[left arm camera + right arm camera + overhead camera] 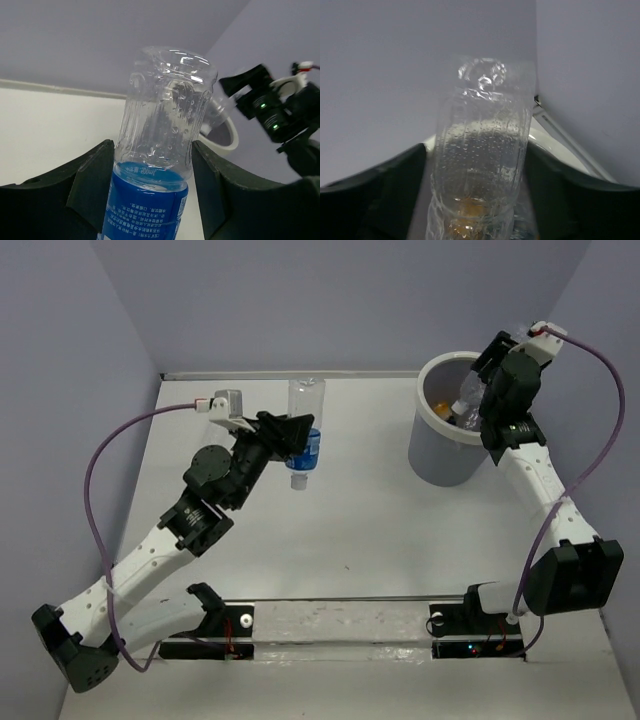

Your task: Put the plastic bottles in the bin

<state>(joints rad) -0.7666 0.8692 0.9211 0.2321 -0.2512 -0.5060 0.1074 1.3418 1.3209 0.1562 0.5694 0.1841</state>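
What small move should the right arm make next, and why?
Probably open the right claw: its plain bottle hangs over the mouth of the bin, inside the white rim, so letting go should drop it in.

The blue-labelled bottle (pixel 160 150) stands gripped between the two dark fingers (pixel 92 180), which touch its label on either side. Its clear, droplet-beaded body rises above them. Behind, at right: part of the bin (pixel 229 141), the right arm (pixel 272 112), and the white surface (pixel 45 130).
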